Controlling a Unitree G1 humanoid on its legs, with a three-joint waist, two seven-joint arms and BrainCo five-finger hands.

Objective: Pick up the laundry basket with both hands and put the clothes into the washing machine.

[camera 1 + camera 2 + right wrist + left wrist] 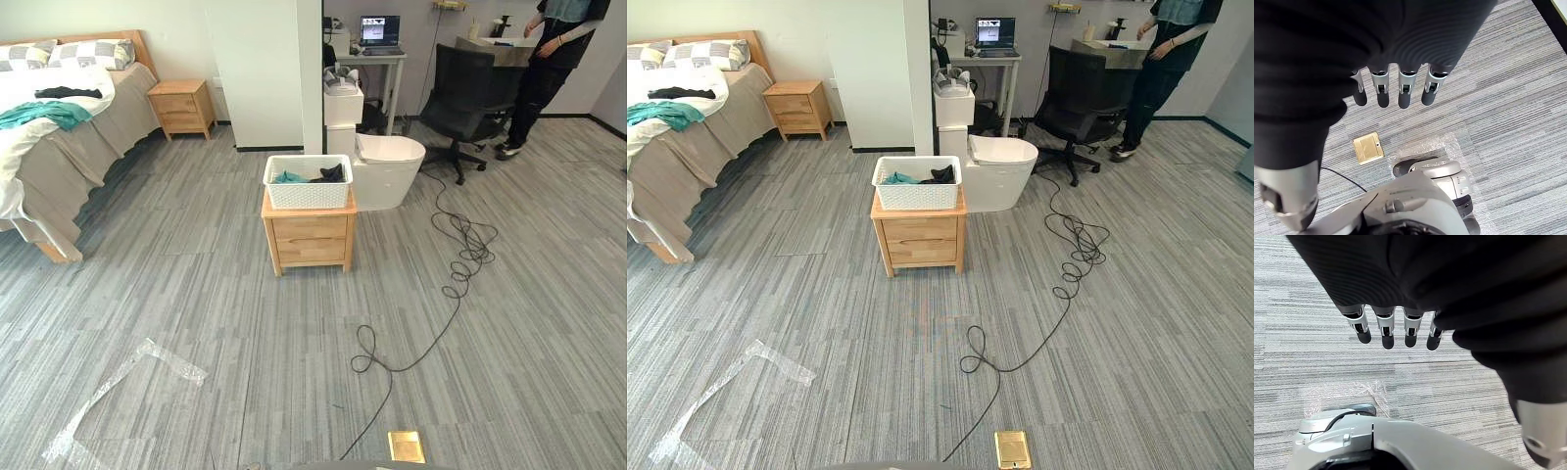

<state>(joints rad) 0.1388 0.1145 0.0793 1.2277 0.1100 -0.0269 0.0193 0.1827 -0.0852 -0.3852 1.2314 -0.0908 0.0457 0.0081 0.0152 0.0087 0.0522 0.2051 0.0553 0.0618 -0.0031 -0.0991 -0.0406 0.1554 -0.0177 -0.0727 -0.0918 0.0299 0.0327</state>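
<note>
The white laundry basket (pixel 308 194), holding teal and dark clothes (pixel 331 174), is seen on a wooden bedside table (pixel 310 240), just beside a white toilet (pixel 390 166). The left hand (pixel 1386 330) and right hand (pixel 1405 90) are held away from the basket, fingers released and empty. An uneven two-handed lift could tip the basket, and the clothes could be spilled.

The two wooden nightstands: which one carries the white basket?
The nearer nightstand, out on the open floor, bears the basket; the other nightstand stands beside the bed.
</note>
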